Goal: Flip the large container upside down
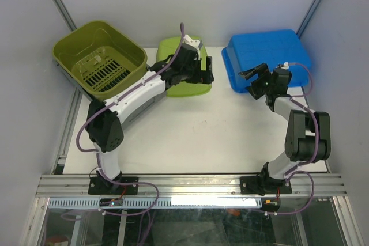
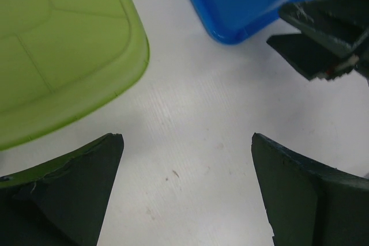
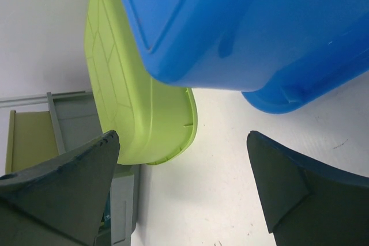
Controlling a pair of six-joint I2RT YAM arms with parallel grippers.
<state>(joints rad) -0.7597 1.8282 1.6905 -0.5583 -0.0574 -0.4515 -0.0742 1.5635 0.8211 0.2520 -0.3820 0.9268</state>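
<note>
The large olive-green container [image 1: 101, 57] stands open side up at the back left, its slotted bottom showing, partly over the table's left edge. My left gripper [image 1: 206, 72] is open and empty, just right of it, over the near right edge of the light green container; in the left wrist view [image 2: 184, 136] only bare table lies between the jaws. My right gripper [image 1: 252, 78] is open and empty at the blue container's near left corner; in the right wrist view [image 3: 181, 133] the jaws also stand over bare table.
A light green container [image 1: 183, 67] lies upside down at the back middle, also in the left wrist view [image 2: 57, 44] and the right wrist view [image 3: 132, 102]. A blue container [image 1: 266, 59] lies upside down at the back right. Grey frame rails [image 1: 63, 136] run along the table's left edge.
</note>
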